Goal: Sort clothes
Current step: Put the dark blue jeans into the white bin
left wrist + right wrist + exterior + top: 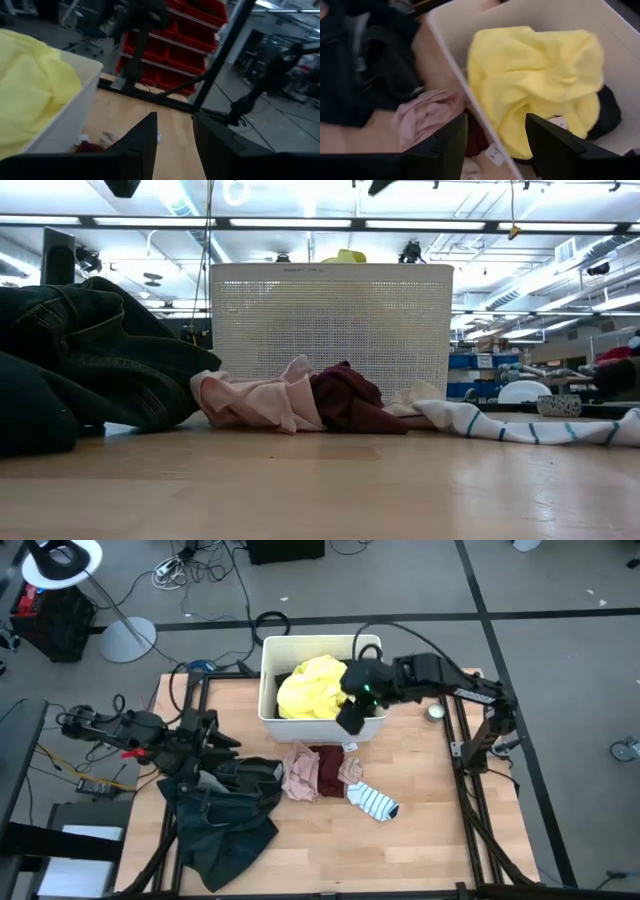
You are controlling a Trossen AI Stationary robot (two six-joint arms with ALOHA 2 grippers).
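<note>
Left gripper (pixel 205 735) at 9 o'clock, fingers parted, empty, above dark garments (pixel 225 815), pink piece (pixel 300 775), maroon piece (pixel 328 770), striped sock (pixel 375 802) at centre, yellow garment (pixel 312 688) in white bin (pixel 270 650) at 12 o'clock, right gripper (pixel 352 718) parted, empty, over bin's front rim.

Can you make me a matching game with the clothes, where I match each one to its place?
Things:
1. yellow garment
2. striped sock
3. dark green garment
4. maroon piece

Places:
A. at the table's left, near the left gripper
B. in the white bin
C. beside the pale pink piece
D. farthest right of the clothes on the table

Pairs: 1-B, 2-D, 3-A, 4-C
</note>
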